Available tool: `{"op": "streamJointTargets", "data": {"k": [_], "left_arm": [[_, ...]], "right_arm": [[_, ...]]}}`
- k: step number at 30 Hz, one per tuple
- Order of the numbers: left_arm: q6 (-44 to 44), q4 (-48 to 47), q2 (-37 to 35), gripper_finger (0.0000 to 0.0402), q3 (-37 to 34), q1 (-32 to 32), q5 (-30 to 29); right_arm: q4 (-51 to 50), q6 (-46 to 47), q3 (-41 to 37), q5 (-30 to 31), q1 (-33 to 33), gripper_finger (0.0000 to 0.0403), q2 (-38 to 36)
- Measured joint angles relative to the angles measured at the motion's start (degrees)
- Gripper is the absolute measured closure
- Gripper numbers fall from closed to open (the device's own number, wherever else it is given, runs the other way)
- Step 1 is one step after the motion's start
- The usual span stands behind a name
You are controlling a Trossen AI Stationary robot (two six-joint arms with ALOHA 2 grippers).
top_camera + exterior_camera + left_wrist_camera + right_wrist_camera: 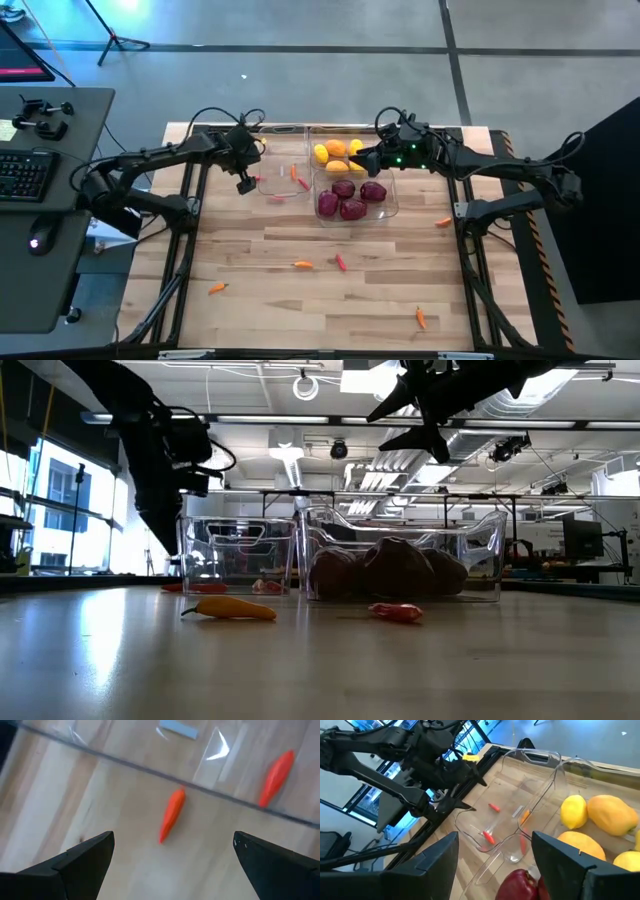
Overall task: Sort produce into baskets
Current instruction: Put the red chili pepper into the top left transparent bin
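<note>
My left gripper point(244, 182) hangs open, pointing steeply down, at the left side of a clear basket point(283, 168) that holds slim red peppers point(297, 177). Between its open fingers point(172, 840), lower down, an orange-red pepper point(172, 816) lies on the wood beside a clear basket wall point(125, 761); on which side of the wall I cannot tell. My right gripper point(362, 158) is open and high above two clear baskets, one with yellow and orange fruits point(337, 151) and one with dark red rounds point(350, 200). Nothing is between its fingers point(495, 840).
Loose peppers lie on the bare wood nearer the front: an orange one point(302, 264), a red one point(340, 262), and orange ones at the left point(217, 288), the right point(443, 222) and near the front edge point(421, 318). A desk with a keyboard point(25, 172) stands left of the table.
</note>
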Motion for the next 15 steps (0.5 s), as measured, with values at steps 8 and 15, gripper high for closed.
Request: {"op": "streamJointTargets", "data": {"k": [8, 15], "left_arm": [[7.6, -0.2, 5.7, 0.0005, 0.0, 0.0, -0.5], [9.2, 2.4, 10.4, 0.0005, 0.0, 0.0, -3.3]], "right_arm": [[0.0, 0.0, 0.0, 2.6, 1.9, 0.0162, 0.0], [-0.1, 0.0, 0.0, 5.2, 3.1, 0.0162, 0.0]]}}
